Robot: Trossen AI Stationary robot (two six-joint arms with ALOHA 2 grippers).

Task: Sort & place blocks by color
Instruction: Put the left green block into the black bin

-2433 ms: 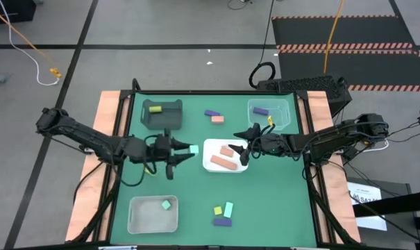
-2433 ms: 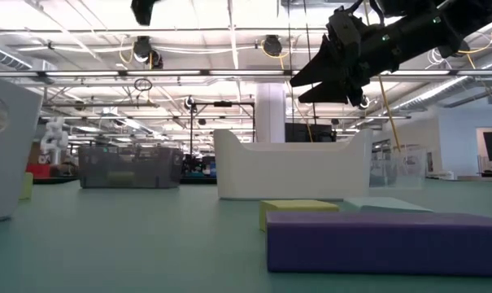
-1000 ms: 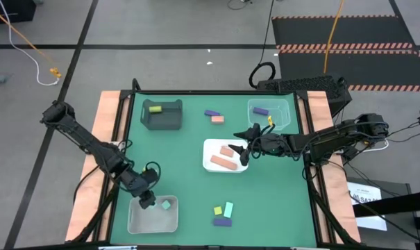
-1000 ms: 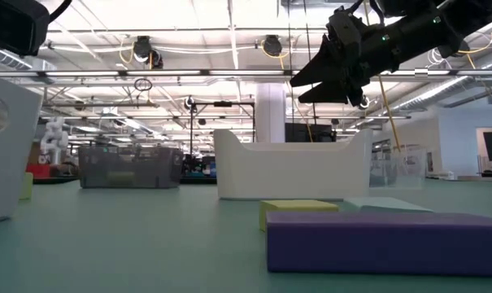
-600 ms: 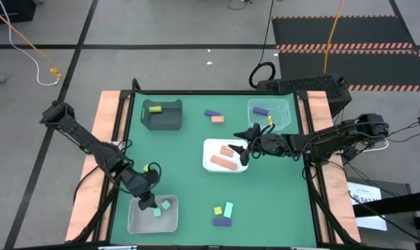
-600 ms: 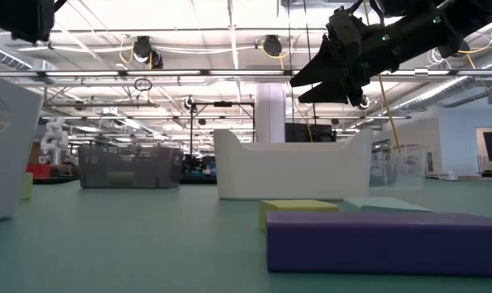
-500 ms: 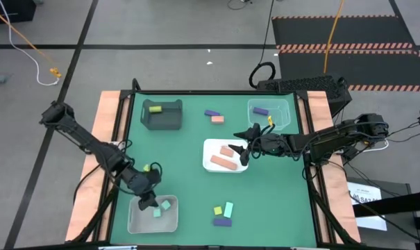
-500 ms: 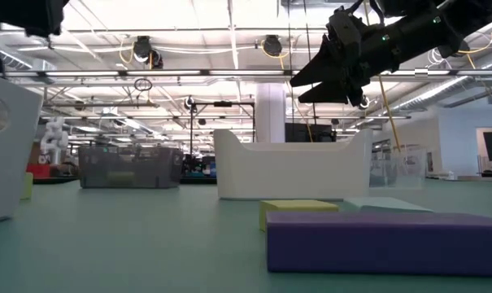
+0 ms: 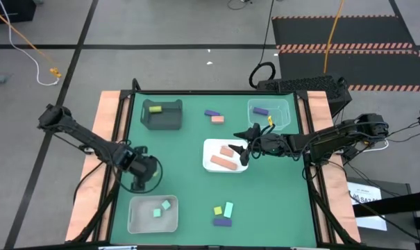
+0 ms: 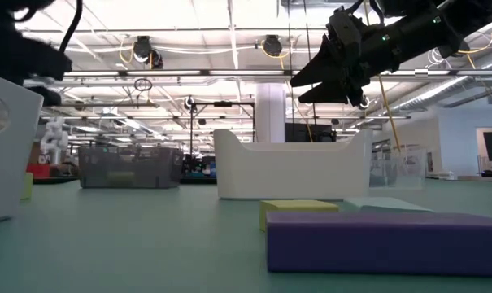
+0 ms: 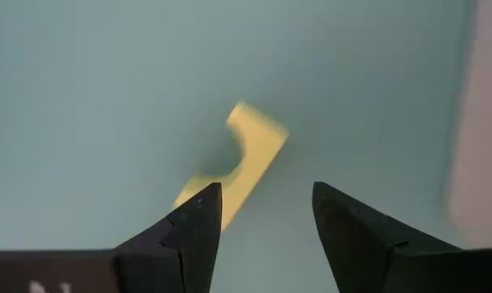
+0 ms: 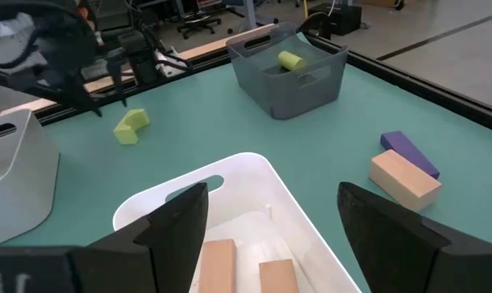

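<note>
We see the left gripper (image 9: 141, 173) risen off the light grey tray (image 9: 135, 221) since a moment ago, fingers wide and empty over a yellow block (image 11: 233, 169), two mint blocks (image 9: 162, 208) left inside, right gripper (image 9: 243, 144) unmoved, fingers wide over the white tray (image 9: 211, 145), no writing legible.

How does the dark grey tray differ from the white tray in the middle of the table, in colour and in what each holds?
The dark grey tray is dark and deep-walled; the white tray is pale and shallower. The dark grey tray holds one yellow block; the white tray holds two salmon-pink blocks. Both stand on the green table, each holding a single colour.
</note>
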